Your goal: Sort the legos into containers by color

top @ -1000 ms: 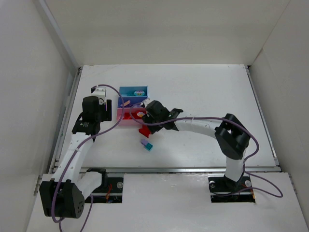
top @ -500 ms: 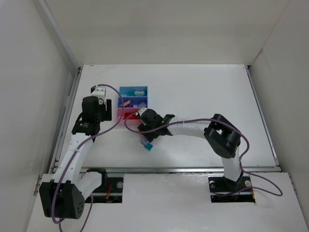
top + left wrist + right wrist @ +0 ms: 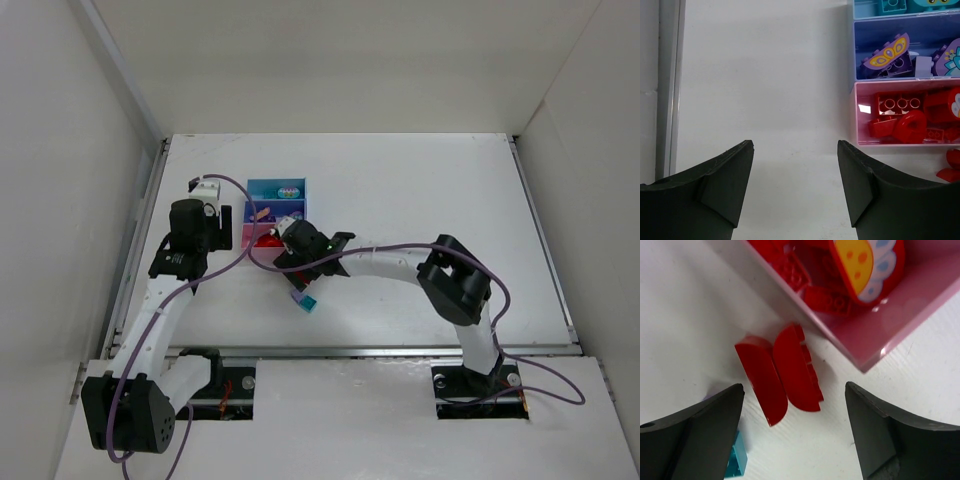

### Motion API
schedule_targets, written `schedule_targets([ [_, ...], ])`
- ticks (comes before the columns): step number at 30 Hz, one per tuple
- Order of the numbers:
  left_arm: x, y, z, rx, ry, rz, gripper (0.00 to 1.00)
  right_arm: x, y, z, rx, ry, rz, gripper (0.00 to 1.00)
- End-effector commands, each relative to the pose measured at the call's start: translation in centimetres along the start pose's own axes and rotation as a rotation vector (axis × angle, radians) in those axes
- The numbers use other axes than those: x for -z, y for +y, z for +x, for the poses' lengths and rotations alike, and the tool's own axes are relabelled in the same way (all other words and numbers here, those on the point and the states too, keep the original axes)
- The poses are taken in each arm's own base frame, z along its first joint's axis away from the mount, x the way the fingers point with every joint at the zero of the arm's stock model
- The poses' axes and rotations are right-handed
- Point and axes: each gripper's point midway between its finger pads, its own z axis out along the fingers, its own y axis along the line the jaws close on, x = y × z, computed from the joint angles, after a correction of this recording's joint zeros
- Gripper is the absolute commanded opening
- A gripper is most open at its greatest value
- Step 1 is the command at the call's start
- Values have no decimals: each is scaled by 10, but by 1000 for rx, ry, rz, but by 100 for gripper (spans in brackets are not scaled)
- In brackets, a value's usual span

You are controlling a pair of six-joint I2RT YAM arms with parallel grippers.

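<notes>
Legos [image 3: 796, 369] beside pink tray [image 3: 920, 300]: two red, one teal brick [image 3: 735, 460].

Light blue tray [image 3: 865, 7], purple-blue tray [image 3: 875, 35] and pink tray [image 3: 856, 115] are joined in a row, like-coloured bricks held in each; red arch piece [image 3: 780, 372] is left tilted just outside the pink tray, teal brick [image 3: 735, 458] nearby.

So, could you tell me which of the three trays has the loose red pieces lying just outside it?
The pink tray, the one holding red bricks; the red pieces lie beside its wall.
</notes>
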Motion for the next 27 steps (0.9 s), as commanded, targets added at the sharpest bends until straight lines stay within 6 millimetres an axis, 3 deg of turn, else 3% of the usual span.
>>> schedule_targets([
  [1, 4, -2, -10, 23, -45, 11, 65, -2, 2, -19, 45, -40, 11, 85],
  [5, 6, -2, -12, 24, -54, 10, 65, 0, 7, -20, 67, -47, -23, 68],
  [8, 7, -2, -9, 23, -43, 11, 65, 0, 13, -15, 69, -42, -63, 65],
  [11, 8, -3, -13, 13, -53, 21, 65, 1, 16, -7, 71, -31, -85, 52],
  [12, 8, -4, -13, 4, -54, 30, 64, 1, 16, -7, 71, -31, -85, 40],
  [15, 9, -10, -15, -7, -56, 68, 61, 10, 19, -9, 59, -48, -108, 22],
  [16, 11, -14, -20, -17, -68, 94, 61, 14, 19, -13, 47, -69, -110, 11],
  [18, 11, -19, -20, -30, -71, 123, 60, 26, 19, -20, 31, -112, -123, 3],
  [21, 16, -32, -31, -70, -103, 208, 60, 41, 18, -24, 5, -142, -128, 0],
  [22, 20, -41, -34, -85, -112, 266, 60, 56, 15, -37, -15, -184, -121, 0],
  [24, 24, -50, -40, -109, -133, 325, 60, 72, 8, -45, -36, -223, -99, 0],
  [26, 31, -66, -45, -127, -157, 425, 60, 100, -2, -55, -77, -293, -69, 0],
  [27, 36, -73, -47, -138, -164, 469, 60, 111, -14, -64, -94, -339, -16, 0],
])
